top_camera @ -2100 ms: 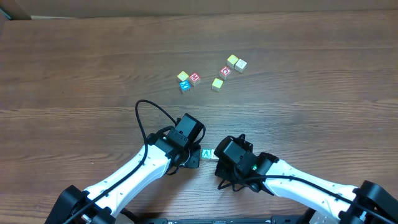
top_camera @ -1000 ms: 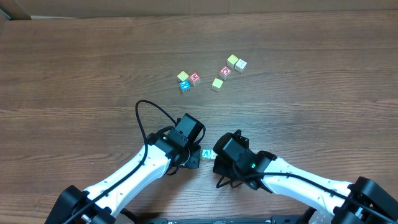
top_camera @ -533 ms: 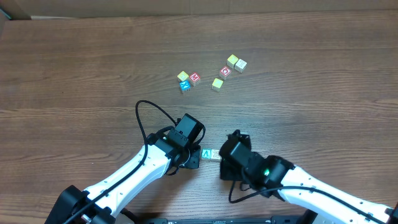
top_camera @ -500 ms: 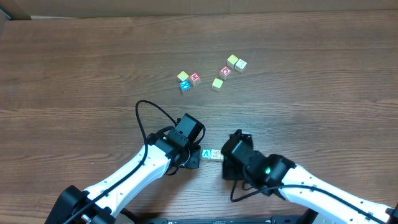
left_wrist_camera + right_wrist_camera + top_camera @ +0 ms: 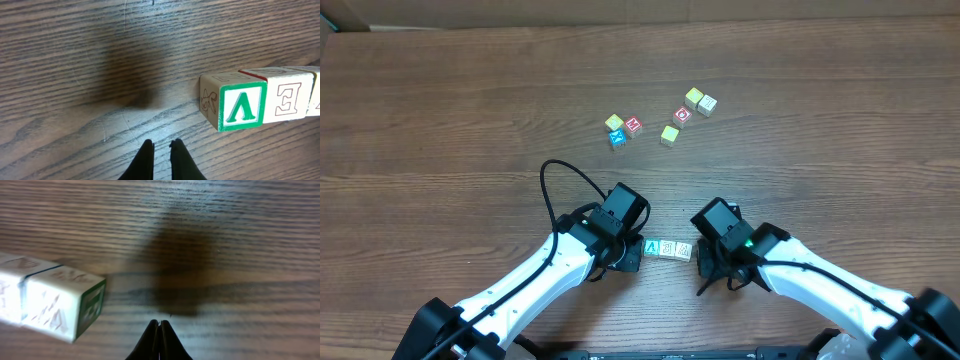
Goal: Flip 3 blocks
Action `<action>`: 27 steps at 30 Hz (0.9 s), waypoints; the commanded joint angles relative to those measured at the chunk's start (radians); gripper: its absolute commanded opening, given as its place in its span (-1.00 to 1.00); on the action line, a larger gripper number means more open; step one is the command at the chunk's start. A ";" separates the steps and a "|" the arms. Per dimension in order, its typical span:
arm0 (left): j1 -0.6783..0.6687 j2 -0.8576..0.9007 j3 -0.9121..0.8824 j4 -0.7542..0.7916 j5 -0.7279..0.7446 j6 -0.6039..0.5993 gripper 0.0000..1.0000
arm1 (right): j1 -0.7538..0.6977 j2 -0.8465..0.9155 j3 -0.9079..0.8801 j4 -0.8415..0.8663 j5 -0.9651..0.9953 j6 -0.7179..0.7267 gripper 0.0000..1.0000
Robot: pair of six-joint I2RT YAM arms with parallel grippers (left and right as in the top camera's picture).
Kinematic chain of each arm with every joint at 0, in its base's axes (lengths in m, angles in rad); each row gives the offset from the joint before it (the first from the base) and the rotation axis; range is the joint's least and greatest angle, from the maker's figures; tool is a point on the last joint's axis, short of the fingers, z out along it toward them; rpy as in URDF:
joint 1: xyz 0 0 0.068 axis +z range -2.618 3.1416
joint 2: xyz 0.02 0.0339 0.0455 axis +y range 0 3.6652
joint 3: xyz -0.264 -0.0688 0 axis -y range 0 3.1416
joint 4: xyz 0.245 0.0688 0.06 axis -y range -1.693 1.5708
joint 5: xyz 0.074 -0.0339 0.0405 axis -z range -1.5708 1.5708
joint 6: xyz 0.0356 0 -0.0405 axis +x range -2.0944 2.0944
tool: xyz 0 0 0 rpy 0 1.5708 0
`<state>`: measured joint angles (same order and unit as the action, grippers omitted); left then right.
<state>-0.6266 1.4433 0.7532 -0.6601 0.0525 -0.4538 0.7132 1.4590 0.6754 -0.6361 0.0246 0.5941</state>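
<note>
Both my left end effector (image 5: 161, 145) and my right end effector (image 5: 159, 324) are pinched closed and empty. They flank, without touching, the three small wooden letter cubes (image 5: 667, 248), which lie at the near side of the brown wood-grain desk (image 5: 460, 90), well apart from the scattered coloured cubes (image 5: 660, 118) farther back. The three sit flush in one row whose long axis runs from my left to my right, the green-bordered A cube (image 5: 243, 106) at the left end, letter face up. To turn one cleanly, I judge I should open, grip an end cube across its free front and back faces, lift clear of its neighbour, then roll.
</note>
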 commanded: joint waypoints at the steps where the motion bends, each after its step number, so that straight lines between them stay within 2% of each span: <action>1: 0.005 0.003 -0.003 0.003 0.003 0.032 -0.89 | -0.003 0.033 0.020 0.011 -0.004 -0.014 -0.92; 4: 0.005 0.003 -0.003 0.007 -0.001 0.097 -0.90 | -0.003 0.035 0.020 0.011 -0.004 -0.007 -0.92; 11: 0.004 0.016 -0.003 0.064 0.000 0.167 -0.92 | -0.003 0.036 0.020 0.018 -0.005 -0.008 -0.92; 27: 0.018 0.090 -0.003 0.133 0.000 0.094 -0.92 | -0.003 0.035 0.020 0.066 -0.026 -0.008 -0.92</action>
<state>-0.6189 1.5265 0.7525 -0.5400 0.0521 -0.3408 0.7132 1.4910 0.6769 -0.5842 0.0036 0.5911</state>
